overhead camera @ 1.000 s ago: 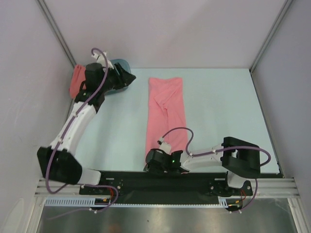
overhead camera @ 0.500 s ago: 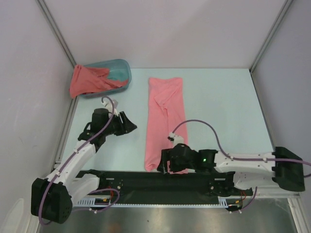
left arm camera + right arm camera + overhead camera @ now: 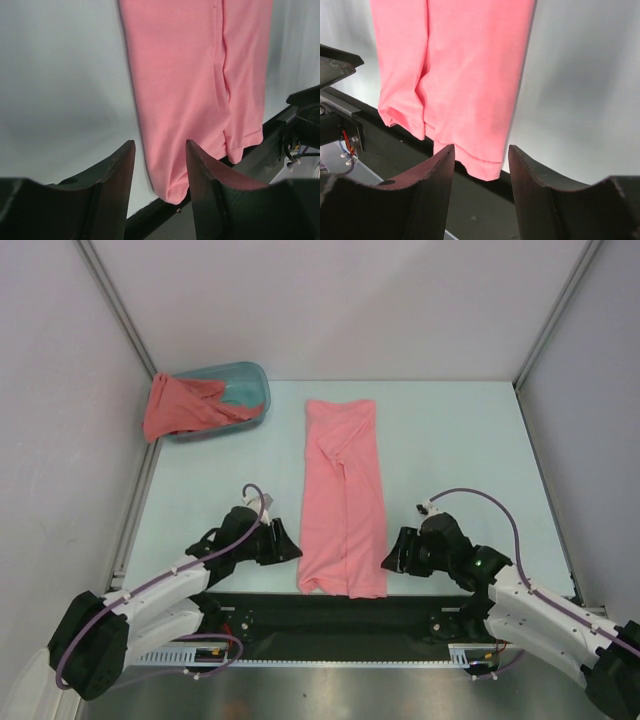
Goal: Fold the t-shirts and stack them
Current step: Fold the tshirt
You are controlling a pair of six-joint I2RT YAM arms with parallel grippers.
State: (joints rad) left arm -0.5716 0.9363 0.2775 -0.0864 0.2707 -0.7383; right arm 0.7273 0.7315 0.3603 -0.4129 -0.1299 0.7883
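At near hem of pink t-shirt (image 3: 345,495), left claw (image 3: 288,543) back from tub (image 3: 254,388), right claw (image 3: 392,552) off cloth, both part open, empty

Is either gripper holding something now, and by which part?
Nothing is held. The left gripper and the right gripper are both open, one at each side of the salmon-pink t-shirt at its near end, not gripping it.

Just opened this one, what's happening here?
T-shirt folding, partway through. The pink shirt lies on the table, folded into a long strip. The left pincer and right pincer sit open on either side of its near end, holding nothing. The red shirt hangs over the tub, not yet folded.
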